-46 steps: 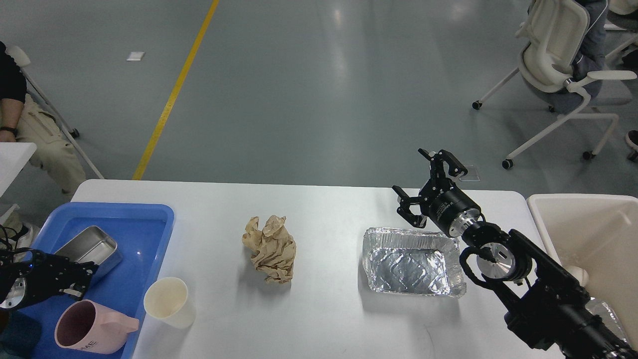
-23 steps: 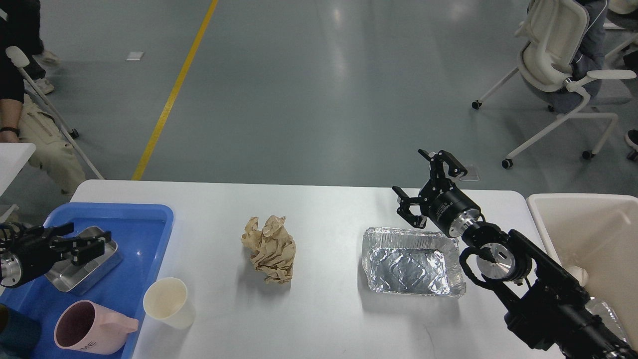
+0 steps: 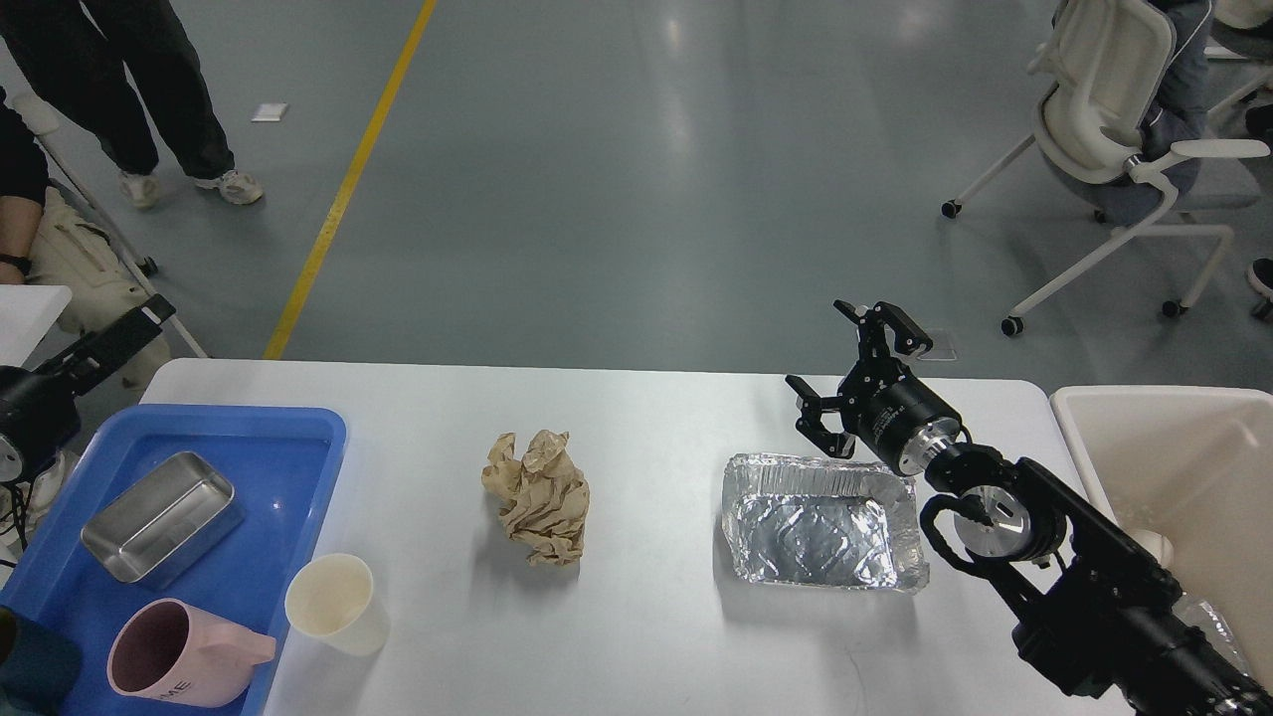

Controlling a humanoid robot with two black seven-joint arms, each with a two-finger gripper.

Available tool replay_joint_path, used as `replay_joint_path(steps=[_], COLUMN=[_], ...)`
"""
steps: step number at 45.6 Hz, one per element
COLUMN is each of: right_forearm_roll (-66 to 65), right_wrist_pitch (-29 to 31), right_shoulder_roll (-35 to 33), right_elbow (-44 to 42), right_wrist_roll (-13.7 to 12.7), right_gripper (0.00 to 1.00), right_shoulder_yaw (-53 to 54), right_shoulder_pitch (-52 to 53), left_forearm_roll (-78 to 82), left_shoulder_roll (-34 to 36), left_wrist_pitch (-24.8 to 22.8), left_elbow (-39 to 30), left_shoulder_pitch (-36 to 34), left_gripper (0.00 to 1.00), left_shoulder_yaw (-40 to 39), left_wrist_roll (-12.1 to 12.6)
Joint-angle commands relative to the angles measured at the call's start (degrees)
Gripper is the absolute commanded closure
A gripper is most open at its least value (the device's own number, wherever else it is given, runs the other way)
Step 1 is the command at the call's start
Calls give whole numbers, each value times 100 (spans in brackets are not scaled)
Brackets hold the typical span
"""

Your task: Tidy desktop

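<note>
head view — right gripper (image 3: 845, 368) spread above desktop (image 3: 646, 617); left gripper (image 3: 139, 323) unclear.

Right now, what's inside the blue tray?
The blue tray holds a steel tin and a pink mug. A dark object at its near corner is cut off; whatever lies beneath them is hidden.

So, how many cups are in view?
2, perhaps more. A pink cup is in the blue tray; a cream cup stands on the desktop beside it. A dark object at the bottom-left edge is cut off.
</note>
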Motion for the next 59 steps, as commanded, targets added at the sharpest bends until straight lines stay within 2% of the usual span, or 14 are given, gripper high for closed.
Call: replay_joint_path(steps=[1,9,18,24,32,38,42,51,55,59], right_forearm_roll=[-63,-63,-63,-72,-134,-125,-125,-116,-116,-125], right_wrist_pitch=[-27,-36,-45,-54,-150,-168,-168,-159,-159,-159], right_shoulder_roll=[-37,-248,-301,-327,-652,-951,-1118,-1382,-1496,-1654], right_elbow=[-1,-9,-9,-9,-1,17,52,166,184,184], right_wrist_roll=[-2,-2,-2,-11,-20,-11,-11,7,7,7], right_gripper=[0,0,0,0,0,0,0,0,0,0], right_shoulder_yaw=[-1,-1,-1,-10,-19,7,42,95,95,86], right_shoulder_pitch=[-24,-50,-138,-226,-322,-366,-358,-331,-314,-270], left_forearm_roll=[-1232,-2104,-2210,-2227,-2210,-2105,-1745,-1094,-1164,-1243], left_shoulder_roll=[197,743,673,366,-557,-1356,-1849,-3369,-3765,-4029], left_wrist_pitch=[25,77,218,349,727,728,728,666,666,675], left_elbow=[-368,-1019,-1344,-1661,-1732,-1635,-1521,-441,-98,-53], left_shoulder_pitch=[49,58,374,497,585,612,630,630,630,673], left_gripper=[4,4,4,4,4,4,3,3,3,3], left_shoulder_yaw=[-352,-449,-449,-457,-466,-721,-940,-1696,-2082,-2391], left_wrist_roll=[155,305,138,6,-20,-73,-204,-275,-310,-275])
